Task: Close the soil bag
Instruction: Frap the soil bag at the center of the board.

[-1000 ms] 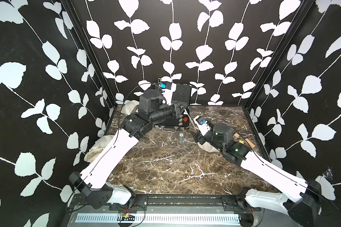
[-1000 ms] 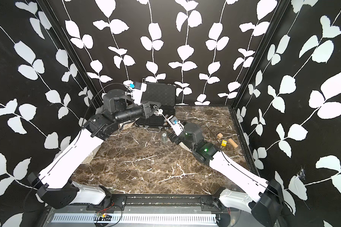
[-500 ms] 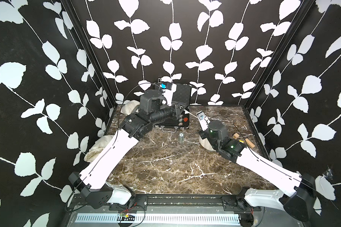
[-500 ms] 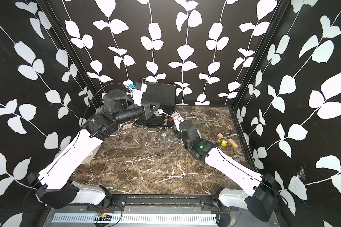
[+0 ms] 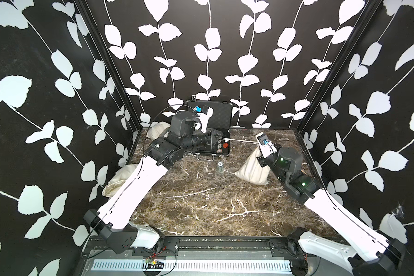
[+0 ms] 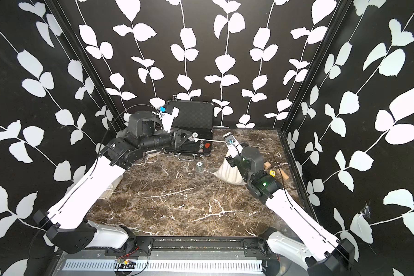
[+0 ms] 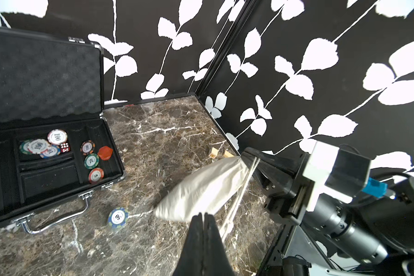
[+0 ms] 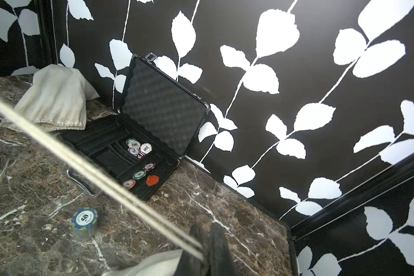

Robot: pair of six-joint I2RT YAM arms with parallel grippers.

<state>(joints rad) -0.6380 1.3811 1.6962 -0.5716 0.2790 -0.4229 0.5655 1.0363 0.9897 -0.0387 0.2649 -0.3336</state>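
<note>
Bag (image 5: 251, 168) rests on the desk (image 5: 201, 203) below the right hand (image 7: 247, 157), which pinches its neck. The left hand (image 7: 203, 216), pressed together on the cord (image 8: 93, 174), holds it taut.

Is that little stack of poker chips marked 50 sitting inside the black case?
No, the chip stack stands on the marble table, outside the open case and in front of its handle.

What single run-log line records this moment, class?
left gripper: shut on drawstring | right gripper: shut on neck of soil bag | drawstring: taut between grippers
</note>
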